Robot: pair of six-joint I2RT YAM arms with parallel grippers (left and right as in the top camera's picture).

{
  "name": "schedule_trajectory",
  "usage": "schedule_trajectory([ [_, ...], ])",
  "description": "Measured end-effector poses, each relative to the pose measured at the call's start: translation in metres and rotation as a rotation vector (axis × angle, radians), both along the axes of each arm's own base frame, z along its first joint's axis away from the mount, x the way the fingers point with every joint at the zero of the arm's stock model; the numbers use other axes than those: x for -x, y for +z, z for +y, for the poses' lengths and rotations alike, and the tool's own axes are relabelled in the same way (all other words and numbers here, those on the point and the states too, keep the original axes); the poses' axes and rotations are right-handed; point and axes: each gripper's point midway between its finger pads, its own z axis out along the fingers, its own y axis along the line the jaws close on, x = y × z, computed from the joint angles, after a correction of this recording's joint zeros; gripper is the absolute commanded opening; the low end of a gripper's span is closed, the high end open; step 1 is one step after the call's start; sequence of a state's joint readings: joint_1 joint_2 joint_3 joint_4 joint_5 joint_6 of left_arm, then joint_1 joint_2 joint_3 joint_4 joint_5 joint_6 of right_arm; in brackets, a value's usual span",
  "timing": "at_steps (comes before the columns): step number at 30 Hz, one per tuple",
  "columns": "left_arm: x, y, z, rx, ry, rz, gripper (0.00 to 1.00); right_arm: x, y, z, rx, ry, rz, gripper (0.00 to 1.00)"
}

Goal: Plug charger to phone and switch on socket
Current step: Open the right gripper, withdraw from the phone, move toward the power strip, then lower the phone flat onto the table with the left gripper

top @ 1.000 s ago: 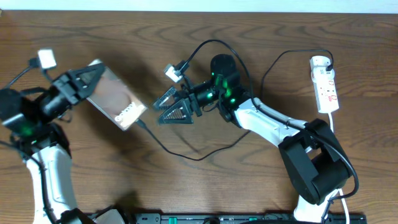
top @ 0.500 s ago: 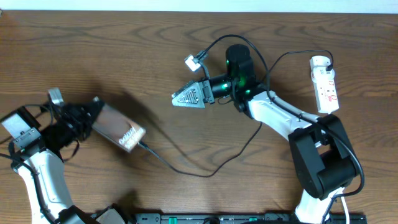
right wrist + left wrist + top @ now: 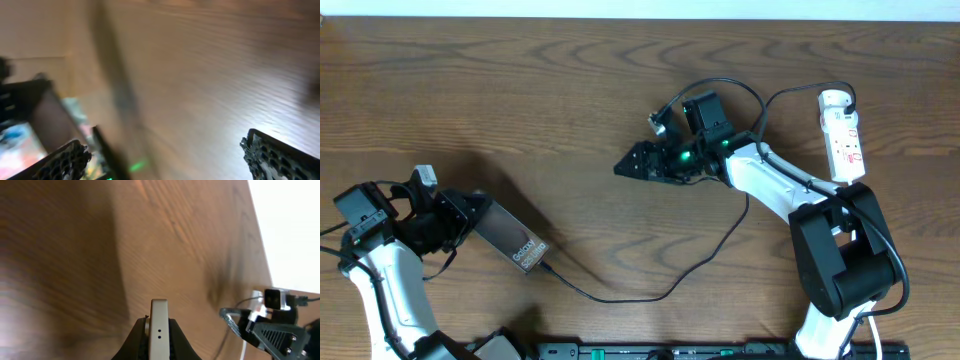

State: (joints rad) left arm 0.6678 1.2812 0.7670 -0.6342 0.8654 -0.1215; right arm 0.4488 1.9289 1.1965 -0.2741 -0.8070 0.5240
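My left gripper (image 3: 472, 212) is shut on the phone (image 3: 515, 240) at the table's lower left and holds it tilted, with the lettered end pointing right. In the left wrist view the phone's pale edge (image 3: 159, 330) stands between the black fingers of that gripper (image 3: 159, 324). The charger's thin black cable (image 3: 620, 297) meets the phone's right end, sags across the table and climbs towards the white socket (image 3: 844, 140) at the far right. My right gripper (image 3: 632, 164) hovers open mid-table, away from cable and phone. Its view is blurred, and its open jaws (image 3: 165, 152) hold nothing.
A black rail (image 3: 670, 351) runs along the front edge between the arm bases. The right arm's own thick black cable (image 3: 720, 88) loops above its wrist. Bare wood lies between the two grippers.
My left arm has drawn the phone down towards the front edge, and the cable has trailed after it. The right gripper, open throughout, has swung right and away from the phone.
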Motion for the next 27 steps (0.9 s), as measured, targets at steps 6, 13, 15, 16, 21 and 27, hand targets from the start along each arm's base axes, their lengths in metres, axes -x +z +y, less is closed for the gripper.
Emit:
schedule_trajectory([
  [6, -0.008, -0.004, -0.011, -0.070, -0.067, -0.008, 0.07, -0.011, 0.004, -0.038, 0.170, -0.102, -0.059, 0.99],
  [13, -0.032, -0.008, -0.037, -0.097, -0.149, -0.044, 0.07, -0.009, 0.073, -0.072, 0.270, -0.196, -0.254, 0.99],
  [15, -0.038, -0.016, -0.040, -0.080, -0.145, -0.028, 0.08, -0.006, 0.086, -0.082, 0.299, -0.222, -0.288, 0.99],
  [16, -0.041, -0.020, -0.041, -0.070, -0.143, -0.018, 0.08, -0.004, 0.093, -0.087, 0.315, -0.236, -0.302, 0.99],
  [21, -0.045, -0.055, -0.049, 0.003, -0.139, 0.092, 0.07, 0.004, 0.109, -0.109, 0.389, -0.294, -0.349, 0.99],
  [27, -0.041, -0.081, -0.053, 0.054, -0.129, 0.177, 0.07, 0.006, 0.110, -0.119, 0.434, -0.318, -0.354, 0.99],
])
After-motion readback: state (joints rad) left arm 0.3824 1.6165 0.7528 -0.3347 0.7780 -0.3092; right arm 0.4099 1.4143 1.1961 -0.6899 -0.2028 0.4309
